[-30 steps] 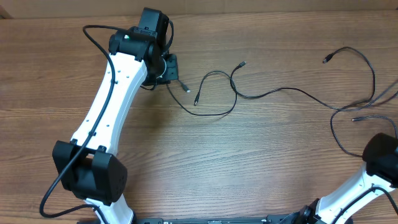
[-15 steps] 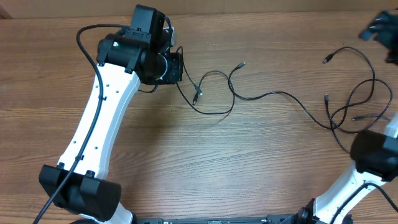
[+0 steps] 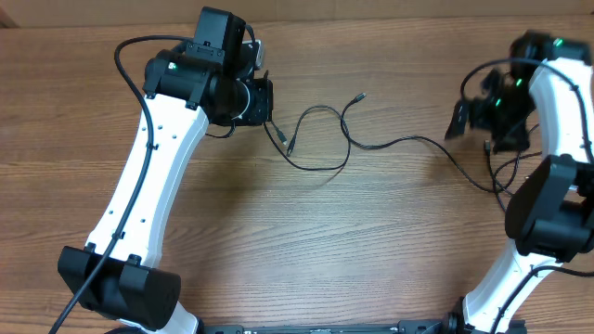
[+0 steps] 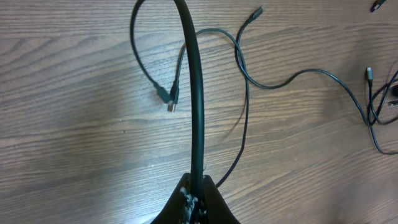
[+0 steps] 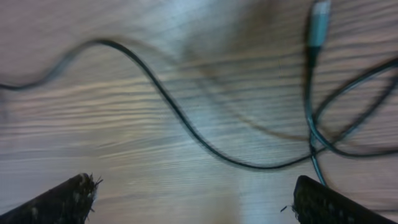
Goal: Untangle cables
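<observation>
Overhead view, right gripper (image 3: 461, 119) newly swung in from the far corner over the thin black cables (image 3: 408, 139) looped on the brown wooden table (image 3: 325, 241), fingers spread wide, left gripper (image 3: 267, 100) unmoved, pinching one cable.

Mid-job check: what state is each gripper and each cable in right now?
left gripper: shut on the held cable, which rises off the table.
right gripper: open, above the loops, gripping nothing.
middle cable: slack, lying on the table.
right loops: crossing one another, tangled.
</observation>
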### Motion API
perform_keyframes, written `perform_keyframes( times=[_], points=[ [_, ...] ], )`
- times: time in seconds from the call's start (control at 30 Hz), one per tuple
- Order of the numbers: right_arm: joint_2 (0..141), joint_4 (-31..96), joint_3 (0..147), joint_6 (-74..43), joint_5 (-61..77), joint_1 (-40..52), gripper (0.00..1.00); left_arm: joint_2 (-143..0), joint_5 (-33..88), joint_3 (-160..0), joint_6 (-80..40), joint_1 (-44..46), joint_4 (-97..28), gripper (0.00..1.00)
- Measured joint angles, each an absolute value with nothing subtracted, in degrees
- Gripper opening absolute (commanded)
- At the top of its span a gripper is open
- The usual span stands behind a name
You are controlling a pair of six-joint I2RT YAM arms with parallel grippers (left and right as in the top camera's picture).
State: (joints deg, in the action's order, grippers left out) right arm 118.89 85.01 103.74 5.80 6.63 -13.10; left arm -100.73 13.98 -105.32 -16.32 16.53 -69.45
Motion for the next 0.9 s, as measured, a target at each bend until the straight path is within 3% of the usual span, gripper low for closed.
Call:
perform_keyframes(
  times=[0.2,0.33,0.4,0.67,0.9],
  points=[
    [118.93,73.43,89.84,8.14,5.96,-13.13,0.88,-100.73,13.98,-105.32,-16.32,16.53,-69.01,0.04],
    [119.0,68.4,86.26,8.78,5.76,-13.13,0.45,-100.73,13.98,-105.32,-16.32,16.53,-68.99,0.04],
    [119.0,67.64,85.91,9.15,5.74,-13.13,0.06,-100.73,13.98,-105.32,-16.32,16.53,-68.99,0.04],
    [119.04,72.29,89.71,8.14,5.69,-13.21,0.04,-100.73,13.98,-105.32,-16.32,16.91,-68.97,0.04],
    [119.15,83.13,112.2,5.54,8.91,-16.27,0.04,-100.73,13.98,-105.32,-16.32,16.91,-69.12,0.04]
  ],
)
